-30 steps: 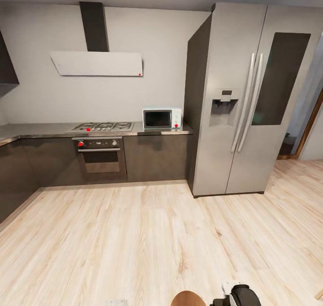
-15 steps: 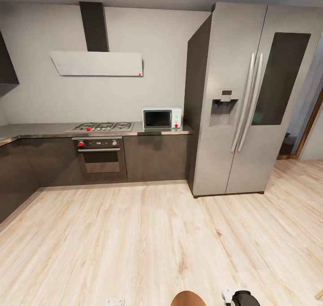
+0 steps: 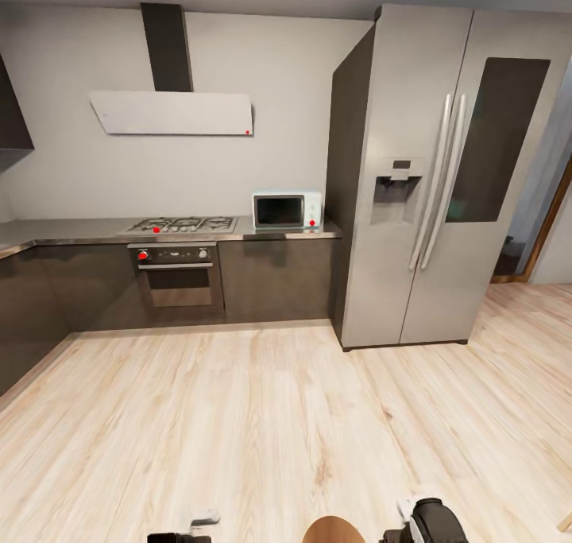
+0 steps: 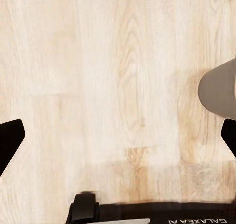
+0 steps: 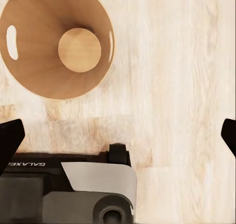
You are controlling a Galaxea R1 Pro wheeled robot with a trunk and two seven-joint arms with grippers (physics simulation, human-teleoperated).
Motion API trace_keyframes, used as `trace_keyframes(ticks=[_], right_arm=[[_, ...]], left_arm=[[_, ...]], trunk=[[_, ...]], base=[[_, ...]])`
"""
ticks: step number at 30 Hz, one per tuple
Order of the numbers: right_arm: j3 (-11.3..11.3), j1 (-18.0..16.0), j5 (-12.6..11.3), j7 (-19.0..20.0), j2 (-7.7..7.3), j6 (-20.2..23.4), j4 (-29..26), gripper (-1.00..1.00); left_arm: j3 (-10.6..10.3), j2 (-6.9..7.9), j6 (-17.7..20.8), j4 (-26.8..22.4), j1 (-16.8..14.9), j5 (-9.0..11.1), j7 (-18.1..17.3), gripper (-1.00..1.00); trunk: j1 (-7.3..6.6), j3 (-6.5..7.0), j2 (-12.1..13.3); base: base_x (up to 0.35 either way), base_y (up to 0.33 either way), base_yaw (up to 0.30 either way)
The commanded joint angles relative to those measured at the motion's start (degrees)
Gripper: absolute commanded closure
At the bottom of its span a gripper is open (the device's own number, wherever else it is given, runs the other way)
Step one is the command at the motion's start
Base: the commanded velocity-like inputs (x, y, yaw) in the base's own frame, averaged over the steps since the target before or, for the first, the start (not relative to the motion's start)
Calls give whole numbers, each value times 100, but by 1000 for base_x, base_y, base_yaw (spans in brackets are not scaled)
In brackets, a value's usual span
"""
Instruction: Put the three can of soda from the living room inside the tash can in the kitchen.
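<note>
Pale wood flooring (image 3: 262, 424) spreads out before us, running to the silver double-door fridge (image 3: 445, 177), our landmark in the kitchen. Just left of the fridge we see a white microwave (image 3: 287, 210) on the grey counter (image 3: 71, 230), and further left of it a gas hob (image 3: 184, 225) above a dark oven (image 3: 179, 277), with a white extractor hood (image 3: 171, 112) on the wall higher up.

Nearest to us, well in front of the fridge, the tan rim of the tash can (image 3: 334, 529) pokes up at the lower edge of the head view. From our right wrist camera we look straight down into the tash can (image 5: 56, 42): its wood-coloured inside shows only a bare round bottom and two slots in the wall.

Our right gripper (image 5: 118, 135) hangs beside the bin's mouth over the floor, its black fingertips (image 5: 10, 138) spread wide and grasping nothing. Our left gripper (image 4: 118, 140) likewise stands released, fingertips (image 4: 9, 140) far apart above bare boards, with the bin's grey outer wall (image 4: 220, 88) at one edge of that view.
</note>
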Motion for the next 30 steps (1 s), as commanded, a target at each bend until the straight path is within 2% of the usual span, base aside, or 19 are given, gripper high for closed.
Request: trace_keyframes(ticks=[1, 3, 4, 8, 16, 21, 30], right_arm=[[8, -33, 17, -26, -13, 33, 31, -100], [9, -98, 24, -80, -26, 98, 93, -100], [8, -1113, 26, -125, -39, 585, 153, -100], [7, -1466, 33, -347, -181, 456, 700, -100], [20, -1695, 36, -426, -172, 229, 975, -100], [33, -1803, 35, -437, -80, 189, 1096, -100], [100, -1858, 36, -440, -44, -20, 1424, -100]], left_arm=[[16, 33, 33, -33, -33, 8, -14, -100], [22, 55, 97, -98, -99, 11, -45, -100], [24, 61, 359, -164, -142, 12, -73, -100], [38, 55, 349, -376, -134, 14, -295, -100], [43, 69, 238, -633, -123, 15, -365, -100], [42, 76, 89, -703, -127, 16, -371, -100], [42, 77, -77, -737, -139, 16, -376, -100]], trunk=[[0, 0, 0], [0, 0, 0], [0, 0, 0], [0, 0, 0], [0, 0, 0], [0, 0, 0], [0, 0, 0]], base=[[0, 0, 0], [0, 0, 0], [0, 0, 0], [0, 0, 0], [0, 0, 0], [0, 0, 0], [0, 0, 0]])
